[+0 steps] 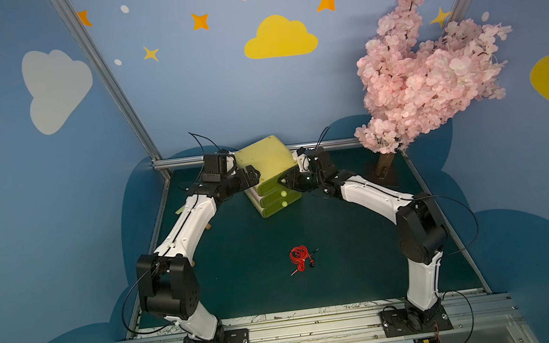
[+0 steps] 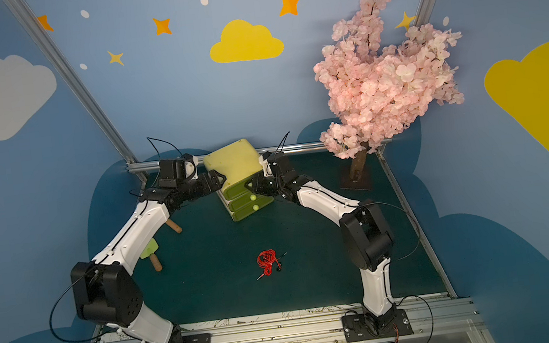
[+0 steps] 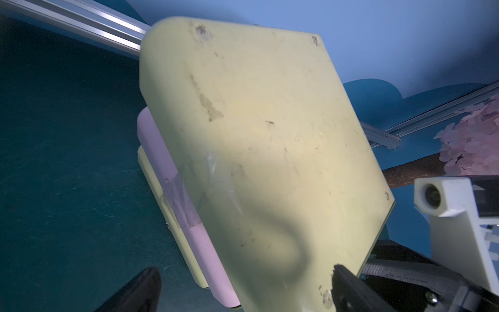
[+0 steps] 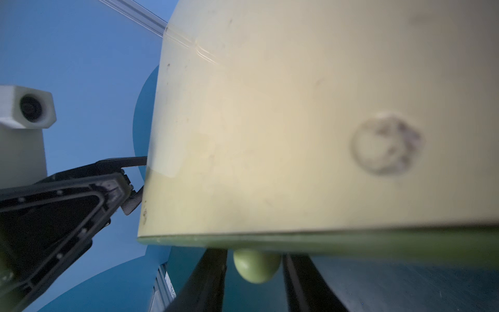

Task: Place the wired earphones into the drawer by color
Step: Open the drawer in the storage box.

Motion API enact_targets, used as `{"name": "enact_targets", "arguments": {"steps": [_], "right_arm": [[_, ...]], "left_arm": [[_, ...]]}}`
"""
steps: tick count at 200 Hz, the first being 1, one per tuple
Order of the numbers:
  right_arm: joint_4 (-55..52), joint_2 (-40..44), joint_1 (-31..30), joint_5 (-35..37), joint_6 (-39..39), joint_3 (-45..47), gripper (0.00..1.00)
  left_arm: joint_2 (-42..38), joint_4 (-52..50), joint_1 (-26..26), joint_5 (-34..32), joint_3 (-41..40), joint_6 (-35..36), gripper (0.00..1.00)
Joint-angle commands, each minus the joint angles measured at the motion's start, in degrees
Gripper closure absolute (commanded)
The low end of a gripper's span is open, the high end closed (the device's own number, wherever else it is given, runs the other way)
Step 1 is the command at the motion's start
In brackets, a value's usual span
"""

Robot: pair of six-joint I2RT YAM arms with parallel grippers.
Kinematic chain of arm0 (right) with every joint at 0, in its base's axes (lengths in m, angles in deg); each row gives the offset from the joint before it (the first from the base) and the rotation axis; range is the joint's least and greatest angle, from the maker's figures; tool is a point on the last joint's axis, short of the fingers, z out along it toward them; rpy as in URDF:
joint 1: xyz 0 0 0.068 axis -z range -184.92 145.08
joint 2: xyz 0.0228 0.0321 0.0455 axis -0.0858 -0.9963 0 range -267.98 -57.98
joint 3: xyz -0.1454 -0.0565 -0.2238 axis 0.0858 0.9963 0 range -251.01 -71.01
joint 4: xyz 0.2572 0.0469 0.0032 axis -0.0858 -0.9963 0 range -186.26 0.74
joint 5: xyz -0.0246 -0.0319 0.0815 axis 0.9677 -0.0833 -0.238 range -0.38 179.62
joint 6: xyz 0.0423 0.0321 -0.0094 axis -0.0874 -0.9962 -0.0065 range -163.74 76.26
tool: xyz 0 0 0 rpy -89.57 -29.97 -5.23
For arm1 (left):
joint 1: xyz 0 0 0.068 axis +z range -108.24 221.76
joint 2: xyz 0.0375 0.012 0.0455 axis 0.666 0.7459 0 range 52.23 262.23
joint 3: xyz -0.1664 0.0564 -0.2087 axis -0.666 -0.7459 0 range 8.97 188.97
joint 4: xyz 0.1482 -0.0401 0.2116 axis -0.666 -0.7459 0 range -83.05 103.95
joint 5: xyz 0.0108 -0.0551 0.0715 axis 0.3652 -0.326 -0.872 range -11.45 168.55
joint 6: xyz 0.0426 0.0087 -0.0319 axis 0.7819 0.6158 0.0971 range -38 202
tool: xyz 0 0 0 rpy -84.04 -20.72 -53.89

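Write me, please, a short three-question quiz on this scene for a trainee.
1. True or false: the red earphones lie on the mat, outside the drawer cabinet.
2. Which knob do the right gripper's jaws flank? A: the top drawer's knob. B: the bottom drawer's. C: none.
3. Fill in: beside the cabinet, the left gripper's jaws stand ___.
Key: 1 true; 2 A; 3 open.

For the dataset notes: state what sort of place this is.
Likely a staged robot test booth, not a home: painted cloud-and-star walls, an aluminium frame, an artificial blossom tree, and both arms bolted to a rail.
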Motion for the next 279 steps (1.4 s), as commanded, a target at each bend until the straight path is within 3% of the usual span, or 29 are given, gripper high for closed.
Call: {"name": "enact_targets", "arguments": {"steps": [1,81,279], "right_arm": [[-0.7,-0.9,0.3,0.1,-0.2,-1.6,0.64],[-0.2,-0.2,0.8,-0.5,-0.8,-0.8,0.72],[0.8,10.4,0.7,-0.4,-0.1,12.3,0.74]], "left_arm": [[0.9,-1.0,0.1,-0.8,-0.8,1.0,0.0],[1.2,-1.6,0.1,-1.6,-1.1,0.9,0.0],[1.3,-1.6,0.1,-1.8,-1.6,0.1,0.0]]}}
